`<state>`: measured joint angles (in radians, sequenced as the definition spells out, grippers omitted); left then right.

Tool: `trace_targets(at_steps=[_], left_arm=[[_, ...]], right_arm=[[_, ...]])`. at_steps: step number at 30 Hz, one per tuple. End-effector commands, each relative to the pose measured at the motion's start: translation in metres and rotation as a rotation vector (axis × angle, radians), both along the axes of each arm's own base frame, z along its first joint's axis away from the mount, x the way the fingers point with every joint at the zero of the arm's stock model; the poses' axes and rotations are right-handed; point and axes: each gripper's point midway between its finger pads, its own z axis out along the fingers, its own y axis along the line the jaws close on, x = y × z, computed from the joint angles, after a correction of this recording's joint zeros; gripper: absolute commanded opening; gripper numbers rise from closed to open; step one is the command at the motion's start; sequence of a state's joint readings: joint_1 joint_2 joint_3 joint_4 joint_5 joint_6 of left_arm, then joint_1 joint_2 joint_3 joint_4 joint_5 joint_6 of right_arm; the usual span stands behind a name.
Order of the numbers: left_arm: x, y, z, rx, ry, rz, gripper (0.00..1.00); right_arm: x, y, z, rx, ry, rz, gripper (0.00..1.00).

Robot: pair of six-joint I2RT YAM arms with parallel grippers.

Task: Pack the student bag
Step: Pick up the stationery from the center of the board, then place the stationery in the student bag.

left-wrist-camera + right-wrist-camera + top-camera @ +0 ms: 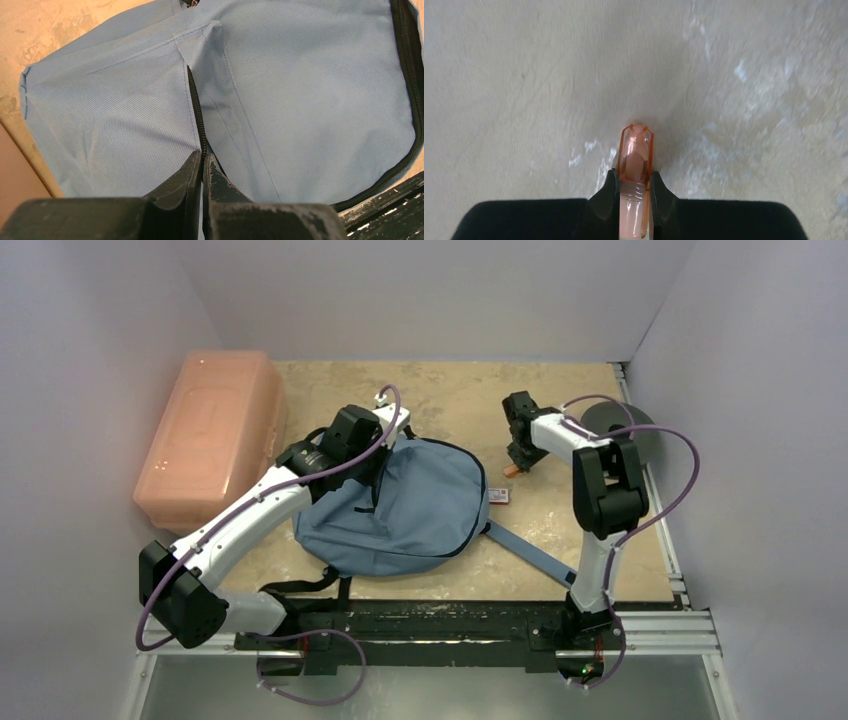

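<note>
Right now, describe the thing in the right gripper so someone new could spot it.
Find the blue-grey backpack mid-table; just beyond its right edge the right gripper points down at the tabletop. Clamped in it is a small translucent orange plastic piece with a faceted tip, unlike the flat white-and-red item lying beside the bag.

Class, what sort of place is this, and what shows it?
Probably a robotics lab cell: plain white walls box in the tabletop, two robot arms bolted to a metal rail, a student bag laid out.
</note>
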<state>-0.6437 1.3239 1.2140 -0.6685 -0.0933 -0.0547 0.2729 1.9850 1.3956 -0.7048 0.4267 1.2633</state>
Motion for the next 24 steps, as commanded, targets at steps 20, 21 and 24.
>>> trace_targets(at_steps=[20, 21, 24], left_arm=[[0.001, -0.006, 0.021, -0.078, -0.052, 0.027, 0.0], [0.001, -0.005, 0.021, -0.077, -0.058, 0.03, 0.0], [0.001, -0.003, 0.024, -0.078, -0.074, 0.037, 0.0]], right_arm=[[-0.107, 0.269, 0.243, 0.776, -1.161, 1.342, 0.0], [-0.111, 0.279, 0.238, 0.804, -1.154, 1.351, 0.0], [-0.117, 0.299, 0.215, 0.853, -1.111, 1.365, 0.0]])
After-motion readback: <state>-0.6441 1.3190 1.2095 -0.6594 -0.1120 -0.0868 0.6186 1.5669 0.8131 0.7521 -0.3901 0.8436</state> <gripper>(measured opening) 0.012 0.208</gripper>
